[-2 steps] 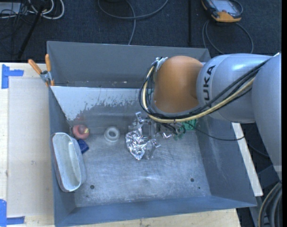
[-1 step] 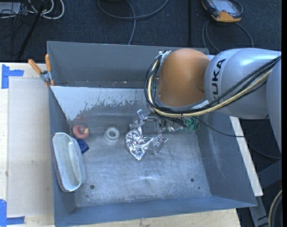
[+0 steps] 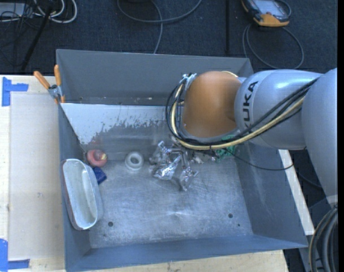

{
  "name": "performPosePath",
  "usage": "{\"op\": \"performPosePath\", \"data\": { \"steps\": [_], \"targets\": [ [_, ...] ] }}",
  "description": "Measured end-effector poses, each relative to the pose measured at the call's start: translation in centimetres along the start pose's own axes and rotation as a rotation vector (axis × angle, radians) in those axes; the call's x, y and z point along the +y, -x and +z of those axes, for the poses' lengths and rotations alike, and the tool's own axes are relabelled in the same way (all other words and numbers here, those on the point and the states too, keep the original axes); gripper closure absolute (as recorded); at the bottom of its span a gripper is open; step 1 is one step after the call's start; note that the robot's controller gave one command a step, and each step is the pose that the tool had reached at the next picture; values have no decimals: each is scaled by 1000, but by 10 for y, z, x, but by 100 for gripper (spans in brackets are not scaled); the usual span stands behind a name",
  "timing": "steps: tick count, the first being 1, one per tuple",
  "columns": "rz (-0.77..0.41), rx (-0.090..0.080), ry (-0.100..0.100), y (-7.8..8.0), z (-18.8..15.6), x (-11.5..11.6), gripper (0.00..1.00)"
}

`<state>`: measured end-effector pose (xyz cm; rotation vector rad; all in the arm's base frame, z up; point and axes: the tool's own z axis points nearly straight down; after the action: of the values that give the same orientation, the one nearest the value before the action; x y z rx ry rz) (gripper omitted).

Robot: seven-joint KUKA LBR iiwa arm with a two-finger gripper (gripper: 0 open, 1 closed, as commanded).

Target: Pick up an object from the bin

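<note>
1. At least five loose things lie in the grey bin (image 3: pixel 160 231), most in its L half.
2. Claw (image 3: pixel 173 168) sits low near mid-bin, at or just above the floor & a bit toward the back wall. Its shiny metal parts bunch together, so can't tell if it's open, closed or gripping anything.
3. Above the claw is a rounded orange cover (image 3: pixel 211 103) on the wrist, w/ black & yellow cables (image 3: pixel 174 109) looped round its L side. The silver arm (image 3: pixel 285 106) comes in from the R.
4. Nearest obj is a white ring (image 3: pixel 134 161), flat on the floor just L of the claw & not touching it.
5. Further L is a pink round lump (image 3: pixel 96 157), near the L wall & apart from the ring.
6. Clear oblong tray (image 3: pixel 81 194) lies along the L wall, its long side running front to back, well apart from the claw.
7. Small blue bit (image 3: pixel 99 176) sits just below the pink lump, close against the tray's upper R edge. Can't tell if they touch.
</note>
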<state>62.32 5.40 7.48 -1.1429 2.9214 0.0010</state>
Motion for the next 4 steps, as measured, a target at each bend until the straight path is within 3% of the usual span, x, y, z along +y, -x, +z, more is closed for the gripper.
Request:
{"op": "performPosePath", "data": {
  "steps": [1,2,4],
  "targets": [
    [6,1,1,1,-2,-1,0],
    [8,-7,-2,4,-5,-1,100],
    [19,1,1,5,-32,-2,100]
  ]
}}
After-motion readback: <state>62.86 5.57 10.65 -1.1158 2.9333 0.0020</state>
